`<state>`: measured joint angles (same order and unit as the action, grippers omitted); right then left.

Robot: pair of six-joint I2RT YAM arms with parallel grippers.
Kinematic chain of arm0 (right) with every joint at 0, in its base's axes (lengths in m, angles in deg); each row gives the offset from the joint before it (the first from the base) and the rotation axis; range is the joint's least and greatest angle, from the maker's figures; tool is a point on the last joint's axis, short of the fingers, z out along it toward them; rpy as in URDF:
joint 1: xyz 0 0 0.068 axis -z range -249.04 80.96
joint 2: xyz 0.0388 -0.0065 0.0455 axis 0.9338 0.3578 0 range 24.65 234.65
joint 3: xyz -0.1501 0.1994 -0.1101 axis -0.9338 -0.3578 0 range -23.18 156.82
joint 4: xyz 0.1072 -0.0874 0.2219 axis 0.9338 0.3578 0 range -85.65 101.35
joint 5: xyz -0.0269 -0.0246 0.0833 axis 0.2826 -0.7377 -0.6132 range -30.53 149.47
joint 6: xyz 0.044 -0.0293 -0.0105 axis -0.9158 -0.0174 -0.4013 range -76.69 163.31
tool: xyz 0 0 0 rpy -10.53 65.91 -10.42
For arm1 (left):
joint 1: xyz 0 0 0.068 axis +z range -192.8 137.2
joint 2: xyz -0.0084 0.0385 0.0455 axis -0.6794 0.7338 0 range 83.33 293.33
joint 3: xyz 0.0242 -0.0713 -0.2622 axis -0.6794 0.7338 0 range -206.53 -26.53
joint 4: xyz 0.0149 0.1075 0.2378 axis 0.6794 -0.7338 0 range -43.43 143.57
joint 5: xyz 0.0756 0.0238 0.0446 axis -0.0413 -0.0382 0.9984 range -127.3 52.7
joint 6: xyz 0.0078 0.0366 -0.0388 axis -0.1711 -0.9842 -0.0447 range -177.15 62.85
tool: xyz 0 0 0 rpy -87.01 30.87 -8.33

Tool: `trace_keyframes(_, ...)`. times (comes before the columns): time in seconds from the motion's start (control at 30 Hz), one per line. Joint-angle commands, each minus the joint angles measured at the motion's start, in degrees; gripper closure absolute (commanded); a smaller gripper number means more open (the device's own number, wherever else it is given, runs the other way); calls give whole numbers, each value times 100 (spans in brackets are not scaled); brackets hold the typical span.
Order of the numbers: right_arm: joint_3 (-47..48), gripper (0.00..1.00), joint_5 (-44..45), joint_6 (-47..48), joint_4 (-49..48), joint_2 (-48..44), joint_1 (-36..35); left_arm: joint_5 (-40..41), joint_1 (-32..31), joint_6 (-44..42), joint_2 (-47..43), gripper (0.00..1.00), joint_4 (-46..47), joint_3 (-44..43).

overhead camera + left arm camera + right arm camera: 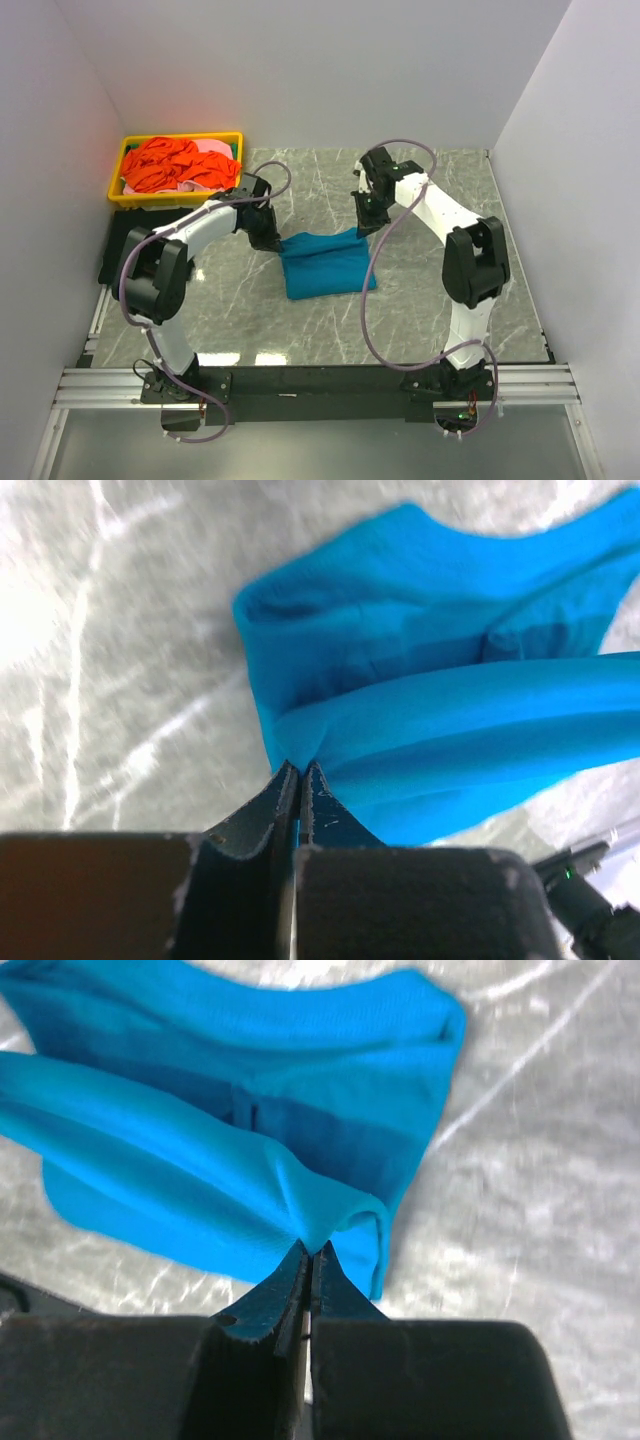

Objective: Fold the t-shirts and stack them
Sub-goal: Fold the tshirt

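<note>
A teal-blue t-shirt (327, 264) lies partly folded on the marble table, its far edge lifted between both arms. My left gripper (272, 241) is shut on the shirt's far left corner; in the left wrist view the cloth (420, 680) runs out from the pinched tips (298, 767). At the far right corner my right gripper (366, 226) is shut on the shirt, and the fabric (230, 1150) bunches at its tips (312, 1249). Orange-red t-shirts (175, 163) with a pink one (212, 147) lie heaped in the yellow tray.
The yellow tray (177, 199) stands at the far left corner of the table. White walls close in the left, back and right sides. A black mat (118, 245) lies beside the left arm.
</note>
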<state>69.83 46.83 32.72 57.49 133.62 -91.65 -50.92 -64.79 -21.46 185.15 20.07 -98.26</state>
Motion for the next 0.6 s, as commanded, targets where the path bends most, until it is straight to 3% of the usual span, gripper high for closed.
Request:
trace_keyframes(0.0,191,100,78,162,-559,247,116,334,108,18,127,94,413,-140)
trace_keyframes(0.23,-125,93,69,145,-1297,424,231,484,134,158,224,85,633,-79)
trace_keyframes(0.3,-187,84,174,49,-1438,354,266,562,134,185,145,72,660,-61)
trace_keyframes(0.33,-187,78,227,-4,-1517,266,275,606,134,193,119,61,660,-70)
trace_keyframes(0.4,-213,72,341,-170,-1596,134,301,686,134,211,-4,50,660,-105)
trace_keyframes(0.57,-757,63,675,-382,-2272,-858,284,1028,126,281,-714,12,871,35)
